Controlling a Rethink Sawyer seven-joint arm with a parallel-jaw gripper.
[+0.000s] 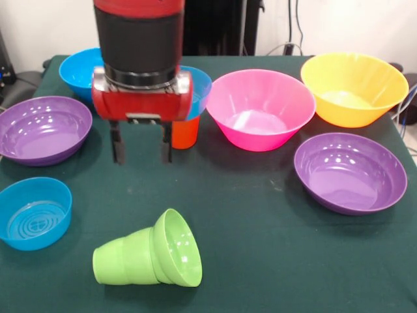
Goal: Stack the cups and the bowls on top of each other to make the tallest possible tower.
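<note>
My gripper (141, 159) hangs open and empty well above the green cloth, left of centre. Right behind it stands the orange cup (185, 132) with a blue bowl (199, 88) sitting on top, partly hidden by the arm. The lime green cup (124, 262) lies on its side at the front, joined to the small lime green bowl (176, 248), also on its side. Upright bowls stand around: a pink bowl (259, 109), a yellow-orange bowl (354, 89), purple bowls at left (42, 129) and right (350, 172), and blue bowls at back left (79, 69) and front left (32, 212).
The table (260, 235) is covered in dark green cloth. Cables and dark equipment stand behind its far edge.
</note>
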